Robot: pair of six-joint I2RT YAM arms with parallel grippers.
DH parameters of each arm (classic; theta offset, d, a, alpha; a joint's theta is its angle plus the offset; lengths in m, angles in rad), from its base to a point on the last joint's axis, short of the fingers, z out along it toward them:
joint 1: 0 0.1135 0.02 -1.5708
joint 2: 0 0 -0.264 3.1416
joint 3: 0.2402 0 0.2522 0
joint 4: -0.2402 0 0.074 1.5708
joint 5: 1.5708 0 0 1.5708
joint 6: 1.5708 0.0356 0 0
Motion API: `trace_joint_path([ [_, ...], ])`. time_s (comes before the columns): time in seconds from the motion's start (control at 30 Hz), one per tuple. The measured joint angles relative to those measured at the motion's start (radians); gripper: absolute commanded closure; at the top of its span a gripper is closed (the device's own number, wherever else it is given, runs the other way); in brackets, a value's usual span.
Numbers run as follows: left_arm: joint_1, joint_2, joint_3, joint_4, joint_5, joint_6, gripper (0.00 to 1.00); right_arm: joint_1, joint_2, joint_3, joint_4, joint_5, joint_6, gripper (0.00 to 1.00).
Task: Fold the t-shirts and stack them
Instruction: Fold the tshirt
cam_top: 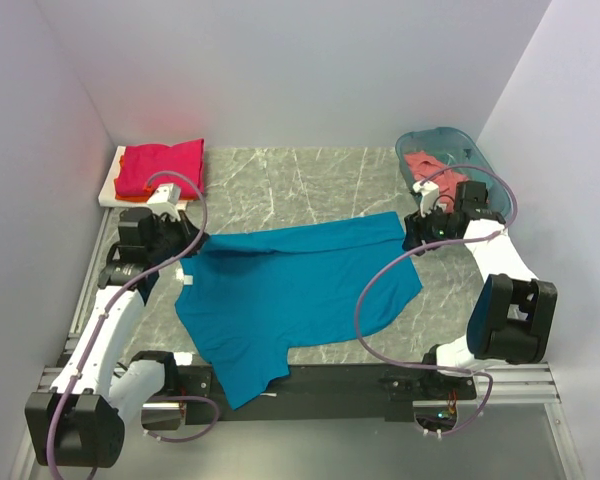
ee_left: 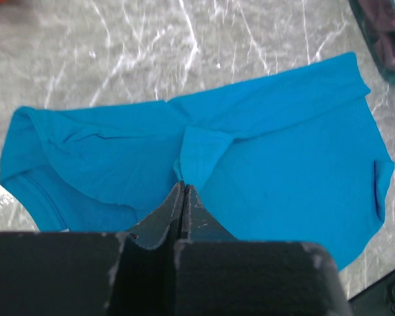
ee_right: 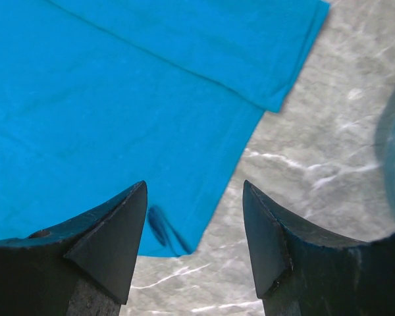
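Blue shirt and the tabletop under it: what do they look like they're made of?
Blue shirt: soft knit cloth, probably cotton jersey; matte, and it wrinkles and folds limply. Tabletop: looks like grey marble with white veins and a slight sheen, though it could be a printed laminate.

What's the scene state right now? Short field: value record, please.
spread shirt: teal-blue t-shirt lying open on the table, far edge partly folded over
left gripper: shut, pinching a raised fold of the teal-blue t-shirt
right gripper: open, holding nothing, above the shirt's edge
stack: magenta-red t-shirt on top of orange t-shirt, on the white board, far left
basket: teal basket, far right, with salmon-pink t-shirt inside
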Motion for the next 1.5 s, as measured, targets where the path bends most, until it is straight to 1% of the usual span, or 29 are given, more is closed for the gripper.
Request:
trace_joint_path([
  [0.43,0.0,0.014,-0.005,-0.076,0.012,-0.007,1.0,0.0,-0.05,-0.039,-0.013,-0.051,0.023,0.33],
  [0.5,-0.002,0.014,-0.005,-0.085,0.014,-0.008,0.97,0.0,-0.053,-0.048,-0.012,-0.055,0.027,0.33],
  [0.53,-0.013,0.013,-0.005,-0.093,0.009,-0.014,0.86,0.0,-0.055,-0.053,-0.012,-0.056,0.027,0.33],
  [0.57,-0.033,0.011,-0.005,-0.1,-0.001,-0.019,0.79,0.0,-0.055,-0.056,-0.014,-0.058,0.03,0.33],
  [0.63,-0.089,0.012,0.0,-0.121,0.006,-0.04,0.65,0.0,-0.057,-0.06,-0.013,-0.061,0.032,0.33],
  [0.67,-0.113,0.021,0.015,-0.147,0.023,-0.05,0.63,0.0,-0.058,-0.061,-0.013,-0.064,0.034,0.33],
  [0.7,-0.129,0.038,0.039,-0.178,0.044,-0.058,0.55,0.0,-0.06,-0.063,-0.013,-0.067,0.034,0.33],
  [0.73,-0.136,0.057,0.061,-0.201,0.063,-0.06,0.28,0.0,-0.062,-0.064,-0.013,-0.07,0.037,0.33],
  [0.77,-0.138,0.08,0.093,-0.233,0.084,-0.059,0.21,0.0,-0.063,-0.064,-0.013,-0.073,0.038,0.33],
  [0.83,-0.138,0.09,0.128,-0.27,0.092,-0.076,0.12,0.0,-0.066,-0.064,-0.012,-0.079,0.042,0.33],
  [0.9,-0.138,0.051,0.137,-0.293,0.057,-0.095,0.08,0.0,-0.069,-0.064,-0.01,-0.084,0.046,0.33],
  [1.0,-0.138,-0.026,0.162,-0.312,-0.019,-0.117,0.16,0.0,-0.071,-0.064,-0.009,-0.1,0.058,0.32],
  [1.03,-0.138,-0.024,0.187,-0.311,-0.031,-0.12,0.24,0.0,-0.071,-0.064,-0.009,-0.106,0.061,0.32],
  [1.07,-0.138,-0.005,0.211,-0.301,-0.032,-0.122,0.28,0.0,-0.071,-0.064,-0.01,-0.112,0.064,0.32],
  [1.13,-0.138,0.09,0.253,-0.265,-0.012,-0.116,0.36,0.0,-0.071,-0.065,-0.01,-0.121,0.067,0.32],
  [1.23,-0.138,0.304,0.286,-0.215,0.017,-0.093,0.39,0.0,-0.079,-0.074,-0.005,-0.128,0.068,0.32],
  [1.33,-0.14,0.509,0.288,-0.223,0.013,-0.072,0.4,0.0,-0.095,-0.1,0.001,-0.132,0.067,0.32],
  [1.4,-0.149,0.6,0.296,-0.251,-0.003,-0.053,0.4,0.0,-0.096,-0.108,0.0,-0.138,0.067,0.32],
  [1.5,-0.166,0.676,0.34,-0.284,-0.031,-0.021,0.43,-0.002,-0.094,-0.111,-0.002,-0.158,0.064,0.32],
])
